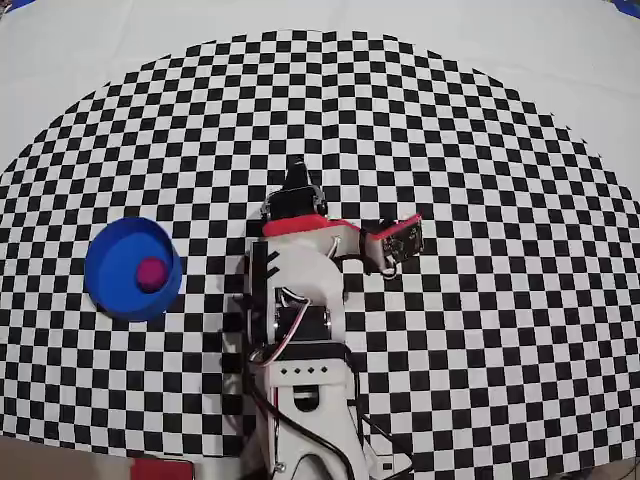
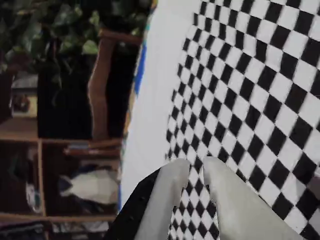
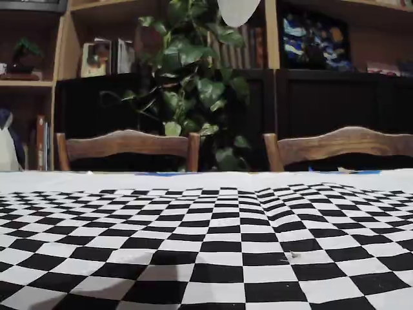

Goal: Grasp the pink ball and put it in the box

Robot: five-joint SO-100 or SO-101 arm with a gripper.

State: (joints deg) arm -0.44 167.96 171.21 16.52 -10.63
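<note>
- Pink ball [image 1: 150, 272] inside blue box [image 1: 108, 287], left-centre of overhead view.
- Prob. light, smooth, rolls; pinch across widest part.
- Gripper [image 2: 197, 167] narrow, nearly closed, empty.

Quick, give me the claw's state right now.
Claw: nearly shut, only a thin gap between the fingers, holding nothing. The small magenta-pink ball sits inside the round bright blue container.
</note>
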